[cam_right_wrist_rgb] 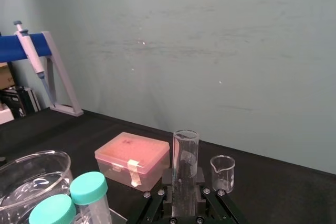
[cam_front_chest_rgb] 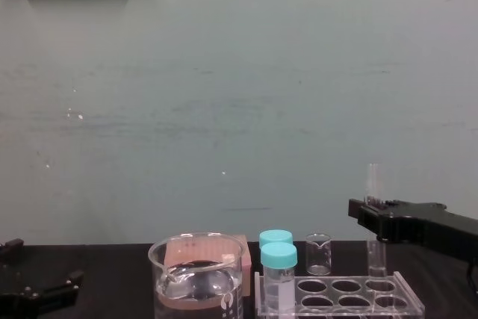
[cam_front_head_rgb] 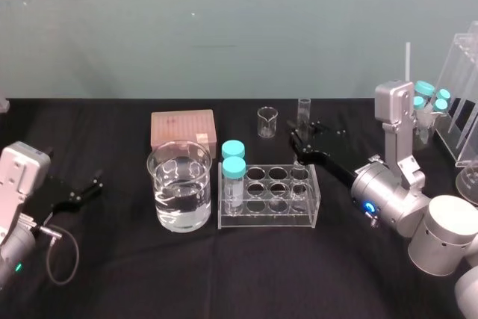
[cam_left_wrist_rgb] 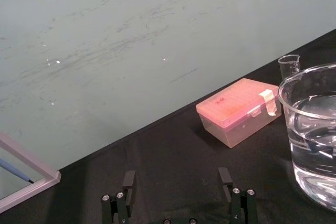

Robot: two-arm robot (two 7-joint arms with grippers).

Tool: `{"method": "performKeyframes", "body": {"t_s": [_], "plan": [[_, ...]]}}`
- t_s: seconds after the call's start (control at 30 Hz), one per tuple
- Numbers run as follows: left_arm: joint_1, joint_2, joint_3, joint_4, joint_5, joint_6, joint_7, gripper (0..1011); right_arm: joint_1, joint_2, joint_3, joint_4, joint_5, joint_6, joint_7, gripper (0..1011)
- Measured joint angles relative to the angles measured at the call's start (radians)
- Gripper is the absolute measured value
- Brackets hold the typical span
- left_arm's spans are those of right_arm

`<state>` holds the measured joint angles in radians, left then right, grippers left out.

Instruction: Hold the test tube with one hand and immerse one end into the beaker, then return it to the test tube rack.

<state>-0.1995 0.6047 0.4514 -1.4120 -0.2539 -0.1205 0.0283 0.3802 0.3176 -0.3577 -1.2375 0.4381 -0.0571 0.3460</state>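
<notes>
Test tube (cam_right_wrist_rgb: pixel 185 166) upright in right gripper (cam_front_head_rgb: pixel 304 136); beaker (cam_front_head_rgb: pixel 161 178) holds clear liquid.

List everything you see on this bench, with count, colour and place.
test tube rack: one, clear, table centre
test tube: one, clear, upright at the rack's back right corner
beaker: one, clear with clear liquid, left of the rack
vials: two, teal caps, rack's left end
spare vials: several, teal caps, far right
box: one, pink, behind the beaker
small beaker: one, clear, behind the rack
left end effector: one, black, open, table's left
right end effector: one, black, shut on test tube
</notes>
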Motion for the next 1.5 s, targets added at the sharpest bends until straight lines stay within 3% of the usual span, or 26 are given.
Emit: {"method": "performKeyframes", "body": {"t_s": [0.6, 1.5], "plan": [[0.0, 0.0, 0.0, 0.0, 0.0, 0.0, 0.0, 1000, -0.007, -0.018, 0.034, 0.001, -0.023, -0.02, 0.055, 231], [0.0, 0.0, 0.0, 0.0, 0.0, 0.0, 0.0, 1000, 0.001, 0.028, 0.103, -0.169, -0.045, -0.077, 0.076, 231]]}}
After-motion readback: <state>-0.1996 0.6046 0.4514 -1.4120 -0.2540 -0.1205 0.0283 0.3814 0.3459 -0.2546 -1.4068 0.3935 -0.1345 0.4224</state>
